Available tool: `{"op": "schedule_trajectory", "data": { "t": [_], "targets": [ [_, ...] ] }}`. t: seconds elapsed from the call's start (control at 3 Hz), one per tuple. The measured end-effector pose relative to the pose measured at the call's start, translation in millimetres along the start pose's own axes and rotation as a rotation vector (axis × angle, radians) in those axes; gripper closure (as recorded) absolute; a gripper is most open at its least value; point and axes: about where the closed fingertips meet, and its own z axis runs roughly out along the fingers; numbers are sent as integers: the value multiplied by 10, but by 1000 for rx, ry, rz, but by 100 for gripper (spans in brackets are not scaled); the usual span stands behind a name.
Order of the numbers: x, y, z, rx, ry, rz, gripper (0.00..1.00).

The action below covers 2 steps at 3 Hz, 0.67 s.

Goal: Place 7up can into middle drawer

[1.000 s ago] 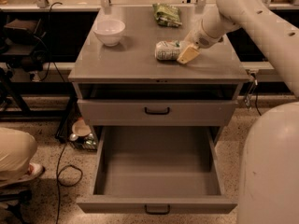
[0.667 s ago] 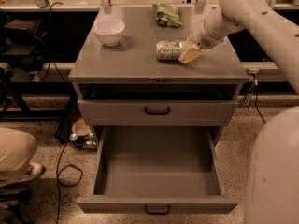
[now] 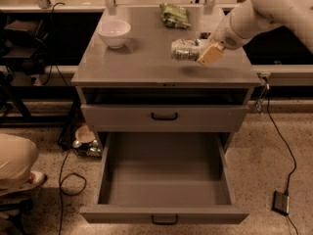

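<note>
A grey cabinet [image 3: 146, 65] filled the middle of the frame. Its middle drawer [image 3: 166, 180] was pulled wide open across the lower centre, the tray bare inside and a small black handle on the front panel at the bottom edge. The white robot arm [image 3: 264, 11] reached in from the upper right corner. Above the open tray sat the narrower drawer front [image 3: 164, 116] with a like black handle. At the lower left edge was a person's leg in light trousers [image 3: 14, 160].

On the cabinet top, a white bowl [image 3: 114, 33] stood at the upper left and a green snack bag [image 3: 175, 16] lay at the upper centre. The 7up can [image 3: 183, 49] lay on its side, right of centre, just above the top with its shadow beneath. The gripper [image 3: 201, 51] pinched the can's right end, one tan finger [image 3: 211, 54] in front.
</note>
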Motion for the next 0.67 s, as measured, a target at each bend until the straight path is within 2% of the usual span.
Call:
{"op": "schedule_trajectory", "data": {
  "t": [0.33, 0.67],
  "targets": [
    [81, 204, -367, -5, 6, 64, 100],
    [81, 204, -364, -6, 6, 64, 100]
  ]
}}
